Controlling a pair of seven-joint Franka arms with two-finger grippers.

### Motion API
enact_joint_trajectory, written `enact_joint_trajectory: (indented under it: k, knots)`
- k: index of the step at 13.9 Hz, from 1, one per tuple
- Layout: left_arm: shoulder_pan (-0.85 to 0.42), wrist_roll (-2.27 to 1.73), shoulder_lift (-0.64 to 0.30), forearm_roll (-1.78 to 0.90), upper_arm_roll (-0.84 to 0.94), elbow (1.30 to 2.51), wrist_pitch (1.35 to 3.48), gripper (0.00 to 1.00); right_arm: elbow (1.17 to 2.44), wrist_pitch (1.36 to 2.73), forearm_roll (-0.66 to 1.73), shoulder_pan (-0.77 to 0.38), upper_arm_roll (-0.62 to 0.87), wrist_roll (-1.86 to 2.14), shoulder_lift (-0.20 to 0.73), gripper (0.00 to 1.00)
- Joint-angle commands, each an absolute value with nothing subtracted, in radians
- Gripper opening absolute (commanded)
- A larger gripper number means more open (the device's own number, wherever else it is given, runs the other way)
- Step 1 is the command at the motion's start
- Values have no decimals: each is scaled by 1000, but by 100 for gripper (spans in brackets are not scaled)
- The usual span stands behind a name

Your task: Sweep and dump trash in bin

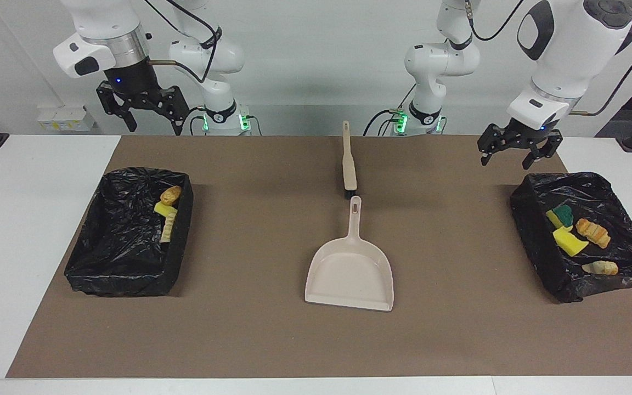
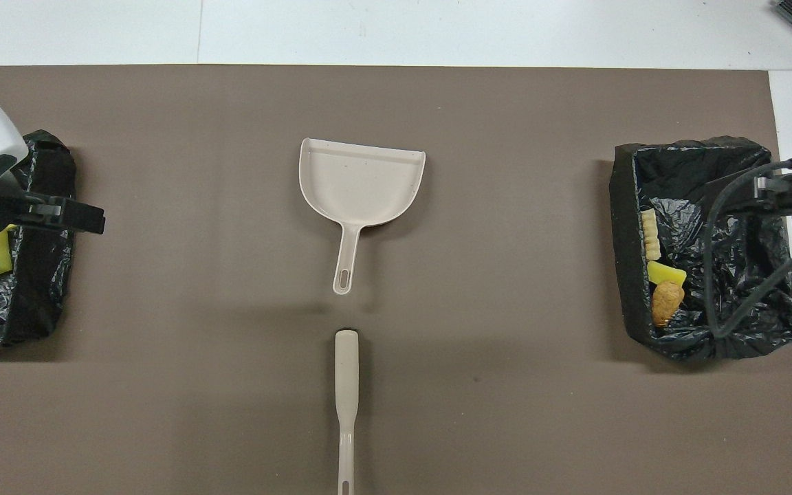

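Note:
All the trash I see lies in two black-lined bins. The bin (image 1: 124, 282) at the right arm's end holds a tan lump (image 1: 171, 194), a yellow chunk (image 1: 163, 208) and a pale stick (image 1: 169, 227). The bin (image 1: 530, 236) at the left arm's end holds a green-topped sponge (image 1: 560, 216), a pastry (image 1: 593, 232), a yellow sponge (image 1: 568, 241) and a tan lump (image 1: 600, 267). My left gripper (image 1: 516, 156) hangs open and empty over the mat, by that bin's inner edge. My right gripper (image 1: 153, 123) waits open, raised above the bin at the right arm's end.
A beige dustpan (image 1: 350, 269) lies mid-mat, its handle pointing toward the robots. A beige brush (image 1: 349, 164) lies in line with it, nearer to the robots. The brown mat (image 1: 250, 340) covers most of the white table.

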State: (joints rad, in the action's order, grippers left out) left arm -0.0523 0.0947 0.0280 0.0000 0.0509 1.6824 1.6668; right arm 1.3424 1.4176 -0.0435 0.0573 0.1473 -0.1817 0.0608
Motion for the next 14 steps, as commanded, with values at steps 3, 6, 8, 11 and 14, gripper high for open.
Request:
enact_joint_trajectory:
  k: [3,6,8,11,14]
  knots:
    - [-41,109,35,-15,45,1675,1618,100,1350,1404,-17,72,150,-158,49,100]
    - [-41,110,35,-15,44,1678,1620,100,1348,1404,-17,72,150,-158,49,100]
    - [-41,112,37,-15,44,1678,1618,100,1350,1404,-17,72,150,-158,49,100]
    - [-41,109,37,-15,44,1672,1617,100,1348,1404,-17,72,150,-158,49,100]
    - [-38,109,25,-14,43,1600,1553,100,1348,1404,-17,72,150,-158,49,100]
